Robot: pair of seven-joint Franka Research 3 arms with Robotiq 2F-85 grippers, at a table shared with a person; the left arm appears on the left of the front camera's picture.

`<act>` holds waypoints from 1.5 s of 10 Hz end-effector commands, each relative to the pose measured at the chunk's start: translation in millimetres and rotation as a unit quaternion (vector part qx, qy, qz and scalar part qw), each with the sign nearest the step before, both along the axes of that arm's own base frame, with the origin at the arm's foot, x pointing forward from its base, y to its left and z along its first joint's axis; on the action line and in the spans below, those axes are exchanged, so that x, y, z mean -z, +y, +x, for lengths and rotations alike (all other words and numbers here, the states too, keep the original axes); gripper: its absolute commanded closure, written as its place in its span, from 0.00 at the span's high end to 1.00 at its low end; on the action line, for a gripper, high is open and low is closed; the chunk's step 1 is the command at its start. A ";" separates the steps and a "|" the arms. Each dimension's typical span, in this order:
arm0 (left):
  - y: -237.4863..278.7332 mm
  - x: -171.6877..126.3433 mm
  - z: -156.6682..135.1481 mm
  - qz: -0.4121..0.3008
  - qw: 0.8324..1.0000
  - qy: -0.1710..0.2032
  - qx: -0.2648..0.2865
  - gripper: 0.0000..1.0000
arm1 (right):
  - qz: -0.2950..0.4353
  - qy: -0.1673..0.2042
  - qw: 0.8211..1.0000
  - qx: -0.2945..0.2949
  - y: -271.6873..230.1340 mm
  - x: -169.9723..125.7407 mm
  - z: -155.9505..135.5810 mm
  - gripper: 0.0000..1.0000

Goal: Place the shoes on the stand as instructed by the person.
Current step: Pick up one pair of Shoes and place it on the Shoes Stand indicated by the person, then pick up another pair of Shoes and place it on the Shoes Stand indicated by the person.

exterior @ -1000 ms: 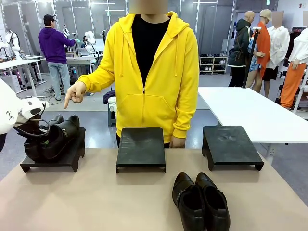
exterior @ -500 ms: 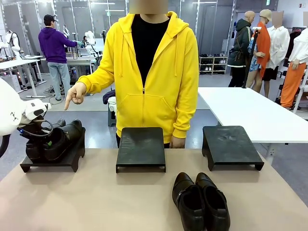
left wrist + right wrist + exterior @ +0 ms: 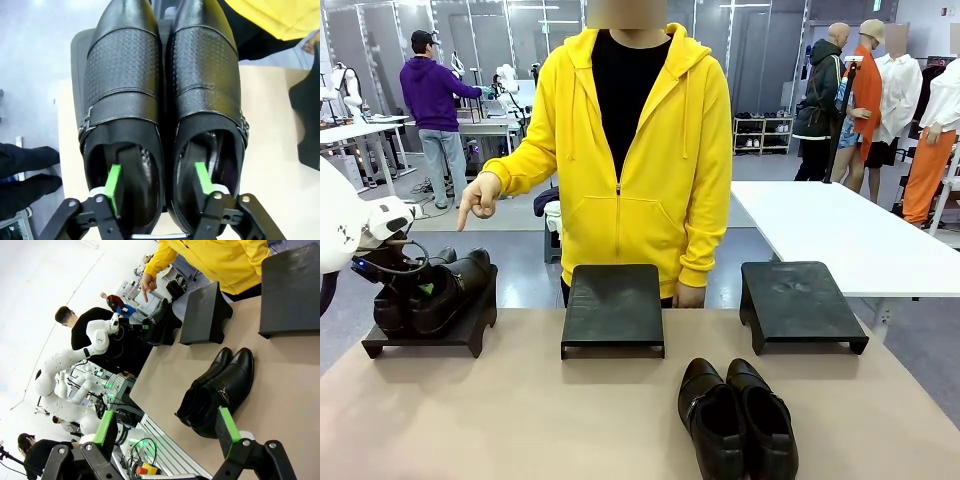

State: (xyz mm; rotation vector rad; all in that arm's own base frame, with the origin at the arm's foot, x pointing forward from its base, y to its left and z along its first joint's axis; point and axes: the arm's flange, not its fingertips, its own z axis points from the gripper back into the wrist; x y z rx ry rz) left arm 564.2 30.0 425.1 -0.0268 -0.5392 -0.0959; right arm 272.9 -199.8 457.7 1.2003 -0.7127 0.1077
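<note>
On the tan table (image 3: 520, 420), a pair of black ankle shoes (image 3: 737, 420) lies nearest, before three black stands (image 3: 613, 305). The right gripper (image 3: 166, 416) gapes empty. The left wrist view shows the left gripper (image 3: 156, 182) spread, a finger inside each perforated-strap shoe (image 3: 122, 100) on the left stand (image 3: 420, 345); the person's hand (image 3: 477, 195) points down beyond.

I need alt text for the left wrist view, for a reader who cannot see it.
The left hand stands open over a pair of black leather shoes on a dark stand, one green-padded finger inside each shoe opening. The person's yellow hoodie shows at top right.
</note>
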 end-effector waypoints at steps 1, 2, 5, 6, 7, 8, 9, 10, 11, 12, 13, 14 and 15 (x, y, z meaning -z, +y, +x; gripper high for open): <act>-0.1 -8.7 -2.4 -0.001 1.000 0.003 -0.009 0.91 | 0.004 -0.006 1.000 -0.001 -0.3 -0.5 0.2 1.00; -0.8 -9.7 -4.5 0.000 1.000 0.003 -0.010 1.00 | 0.004 -0.006 1.000 -0.001 -0.3 -0.5 0.2 1.00; -3.6 -12.9 -17.4 0.000 1.000 0.000 -0.021 1.00 | 0.004 -0.006 1.000 -0.001 -0.3 -0.5 0.2 1.00; -5.2 -12.4 -25.9 -0.001 1.000 0.007 -0.015 1.00 | 0.004 -0.006 1.000 -0.001 -0.3 -0.5 0.2 1.00; -0.8 -9.3 -5.7 -0.005 1.000 -0.005 -0.013 1.00 | 0.004 -0.006 1.000 -0.001 -0.3 -0.5 0.2 1.00; -0.8 -9.3 -5.7 -0.005 1.000 -0.005 -0.013 1.00 | 0.004 -0.006 1.000 -0.001 -0.3 -0.5 0.2 1.00; -0.8 -9.3 -5.7 -0.005 1.000 -0.005 -0.013 1.00 | 0.004 -0.006 1.000 -0.001 -0.3 -0.5 0.2 1.00; -0.8 -9.3 -5.7 -0.005 1.000 -0.005 -0.013 1.00 | 0.004 -0.006 1.000 -0.001 -0.3 -0.5 0.2 1.00; -0.8 -9.3 -5.7 -0.005 1.000 -0.005 -0.013 1.00 | 0.004 -0.006 1.000 -0.001 -0.3 -0.5 0.2 1.00; -0.8 -9.3 -5.7 -0.005 1.000 -0.005 -0.013 1.00 | 0.004 -0.006 1.000 -0.001 -0.3 -0.5 0.2 1.00; -0.8 -9.3 -5.7 -0.005 1.000 -0.005 -0.013 1.00 | 0.004 -0.006 1.000 -0.001 -0.3 -0.5 0.2 1.00; -0.8 -9.3 -5.7 -0.005 1.000 -0.005 -0.013 1.00 | 0.004 -0.006 1.000 -0.001 -0.3 -0.5 0.2 1.00; -0.8 -9.3 -5.7 -0.005 1.000 -0.005 -0.013 1.00 | 0.004 -0.006 1.000 -0.001 -0.3 -0.5 0.2 1.00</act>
